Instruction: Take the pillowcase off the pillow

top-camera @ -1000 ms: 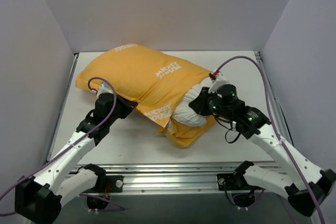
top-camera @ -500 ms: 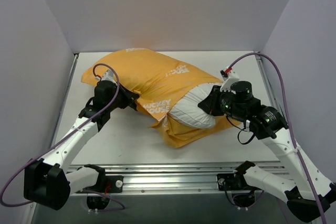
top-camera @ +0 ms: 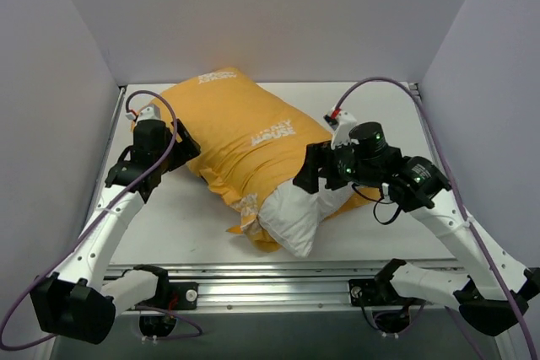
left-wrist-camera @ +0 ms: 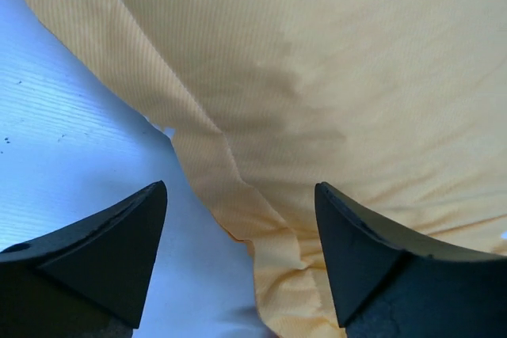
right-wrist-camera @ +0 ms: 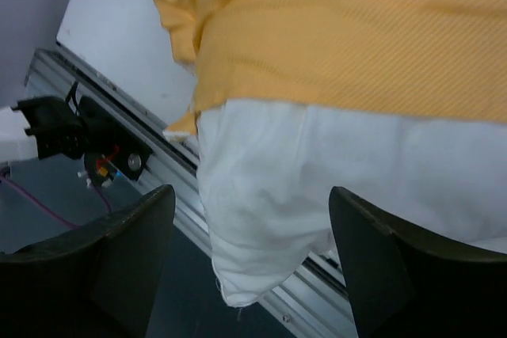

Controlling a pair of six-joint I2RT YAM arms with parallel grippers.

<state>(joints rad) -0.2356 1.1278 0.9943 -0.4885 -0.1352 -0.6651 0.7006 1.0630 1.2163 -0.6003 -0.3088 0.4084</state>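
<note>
Across the middle of the counter (top-camera: 194, 233) lies the pillowcase (top-camera: 245, 137), with most of the pillow (top-camera: 291, 221) inside it. Only one white end pokes out of the open mouth toward the near edge. By my reading the job is barely begun, since nearly the whole cover has yet to slide off. The left pincer (left-wrist-camera: 238, 263) stands wide open at the cover's left edge, holding nothing. The right pincer (right-wrist-camera: 249, 195) is likewise spread wide over the exposed white end, gripping nothing that shows. Room is tight: walls (top-camera: 278, 14) close in on the left, back and right, and the pillow's corner sits near the front rail (top-camera: 270, 276). Bare counter lies mostly in front of the cover's left half.
</note>
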